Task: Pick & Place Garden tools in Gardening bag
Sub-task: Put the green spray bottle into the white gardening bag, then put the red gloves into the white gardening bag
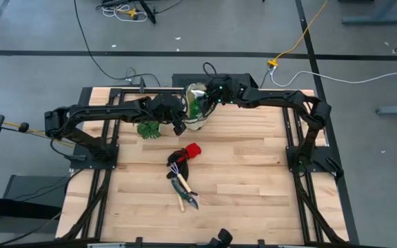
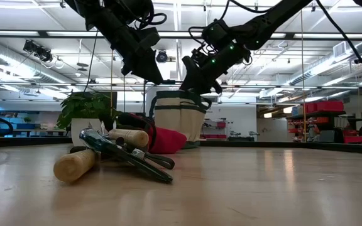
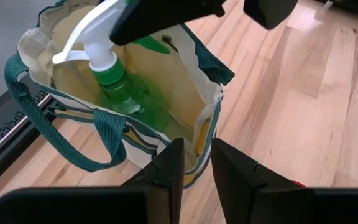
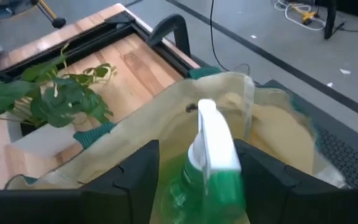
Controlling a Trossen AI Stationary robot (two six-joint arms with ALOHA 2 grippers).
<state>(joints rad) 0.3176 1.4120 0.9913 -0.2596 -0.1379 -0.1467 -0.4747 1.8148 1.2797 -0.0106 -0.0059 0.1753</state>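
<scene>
**A:** Bag [image 1: 196,110] sits at the far edge of the surface [image 1: 253,179], and a green spray bottle [image 3: 120,93] with a white trigger head stands inside it. Right gripper [image 4: 194,165] hangs right over the bag's mouth, jaws spread wide on either side of the trigger head and holding nothing.

**B:** So that drop looks finished?

**A:** I'd judge so: the bottle stands in the bag on its own. Left gripper [image 3: 194,165] has its jaws pinched on the bag's rim, only a narrow gap between them, seemingly keeping the mouth open.

**B:** What's left?

**A:** Red glove [image 1: 192,151], rake [image 2: 75,164] and shears [image 2: 127,156] lie heaped mid-surface, well apart from the bag. The plant [image 1: 150,129] stands just beside it.

**B:** Next move?

**A:** Right arm should lift straight up clear of the trigger and handles, then swing to the heap. The tools overlap, so it needs a clean grip on one.
</scene>
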